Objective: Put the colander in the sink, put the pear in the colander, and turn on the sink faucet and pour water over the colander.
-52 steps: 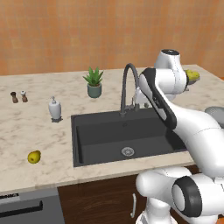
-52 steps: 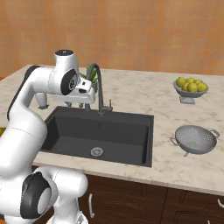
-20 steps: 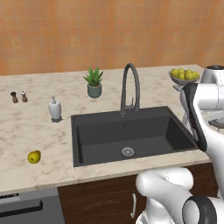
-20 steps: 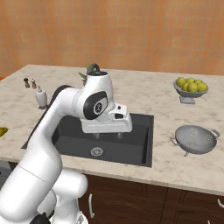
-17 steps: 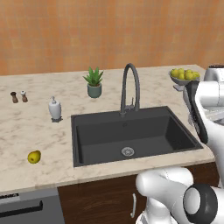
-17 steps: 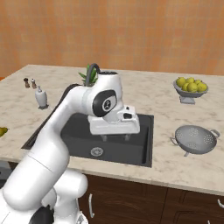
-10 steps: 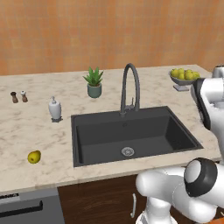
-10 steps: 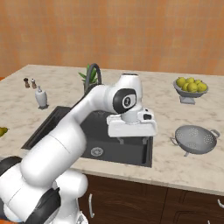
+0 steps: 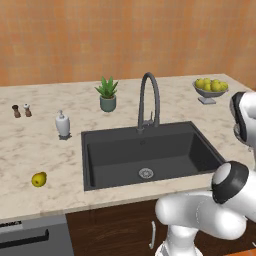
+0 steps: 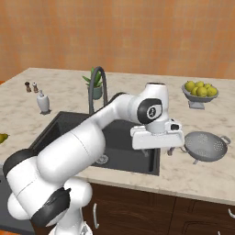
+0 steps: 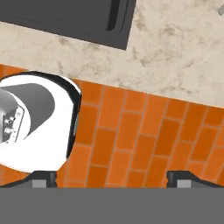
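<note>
Dark basin of the sink [image 9: 150, 150] lies bare in the left base view, and the pear [image 9: 39, 179] rests on the counter [image 9: 45, 150] well left of it, narrow top tilted up and right. From the right base view, the colander [image 10: 206, 145] sits upright right of the sink, handles lying near-left to far-right; it looks light and rigid, best pinched at the rim. Beside it hangs the gripper [image 10: 176, 149]. Hand view: fingertips [image 11: 43, 178] stand wide, nothing held.

Counter [image 9: 50, 150]: speckled beige stone, polished. Sink [image 9: 150, 150]: matt dark grey. Colander [image 10: 206, 146]: perforated grey metal. Cabinets [image 10: 137, 206]: dark wood.
</note>
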Motion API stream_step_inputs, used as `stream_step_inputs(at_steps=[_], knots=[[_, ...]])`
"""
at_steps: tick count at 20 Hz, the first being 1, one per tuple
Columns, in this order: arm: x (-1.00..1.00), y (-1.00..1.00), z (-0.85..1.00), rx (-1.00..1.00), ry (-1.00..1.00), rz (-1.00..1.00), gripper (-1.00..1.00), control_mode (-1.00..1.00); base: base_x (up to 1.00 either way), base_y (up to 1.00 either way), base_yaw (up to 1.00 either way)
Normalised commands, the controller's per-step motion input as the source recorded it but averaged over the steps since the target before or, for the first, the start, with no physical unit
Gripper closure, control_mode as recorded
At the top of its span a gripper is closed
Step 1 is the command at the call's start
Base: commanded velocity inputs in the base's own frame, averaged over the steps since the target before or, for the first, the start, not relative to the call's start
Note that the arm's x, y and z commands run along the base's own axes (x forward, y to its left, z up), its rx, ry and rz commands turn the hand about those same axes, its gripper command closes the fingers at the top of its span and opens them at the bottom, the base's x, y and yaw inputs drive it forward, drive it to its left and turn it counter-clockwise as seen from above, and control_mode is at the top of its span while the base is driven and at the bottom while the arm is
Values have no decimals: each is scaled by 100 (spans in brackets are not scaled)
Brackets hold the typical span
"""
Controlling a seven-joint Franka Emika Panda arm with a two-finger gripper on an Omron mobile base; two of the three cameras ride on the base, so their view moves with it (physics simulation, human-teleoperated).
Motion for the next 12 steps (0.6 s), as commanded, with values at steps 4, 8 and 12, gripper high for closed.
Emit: stream_step_inputs(at_steps=[4,8,12], knots=[[15,-40,-16,-8,0,19,-100,-100,0,0,0],[19,-42,-17,-5,0,21,-100,-100,0,0,0],[25,-30,-20,0,-2,18,-100,-100,0,0,0]])
